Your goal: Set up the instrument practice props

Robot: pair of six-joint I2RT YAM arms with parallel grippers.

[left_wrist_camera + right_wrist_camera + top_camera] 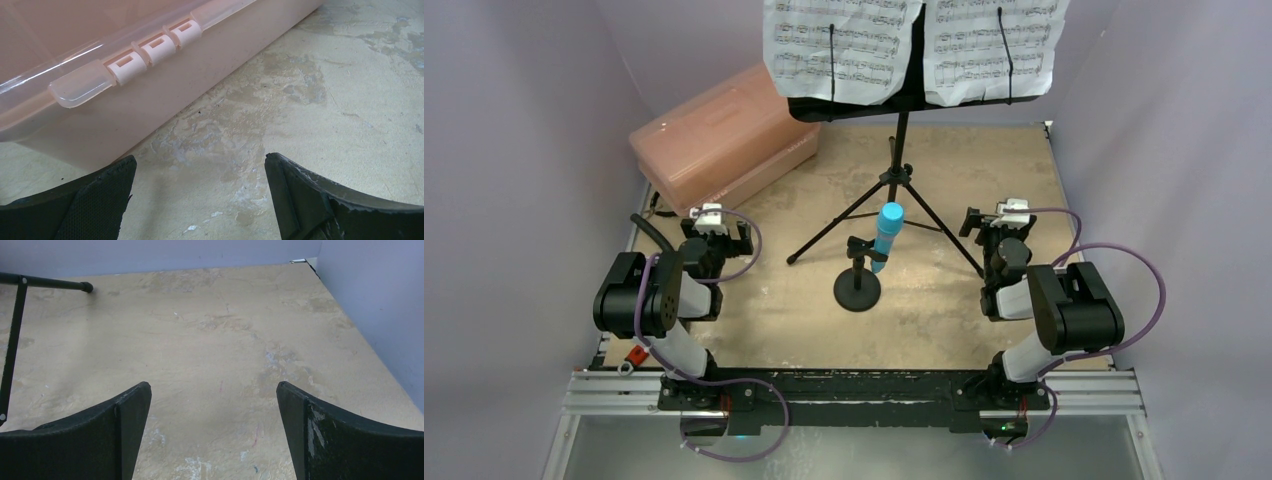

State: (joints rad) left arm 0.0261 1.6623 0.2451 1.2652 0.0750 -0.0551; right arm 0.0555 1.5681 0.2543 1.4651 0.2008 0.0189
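Observation:
The black tripod music stand (895, 180) stands at the back middle of the table. Its desk (904, 105) carries two white sheet-music pages (839, 45) (994, 45), each under a black retainer arm. In front of it the small round-based mic stand (857, 290) stands upright and holds the cyan-blue microphone (888, 230) in its clip. My left gripper (714, 228) (200, 162) is open just in front of the pink box, with nothing between its fingers. To the right of the tripod, my right gripper (1002, 225) (214, 390) is open over bare table. One tripod leg (50, 284) shows at its far left.
The pink translucent box (724, 135) (100, 60) lies shut at the back left, latch toward my left gripper. A small red-handled tool (636, 354) lies at the near left edge by the left arm's base. Purple walls enclose the table on three sides.

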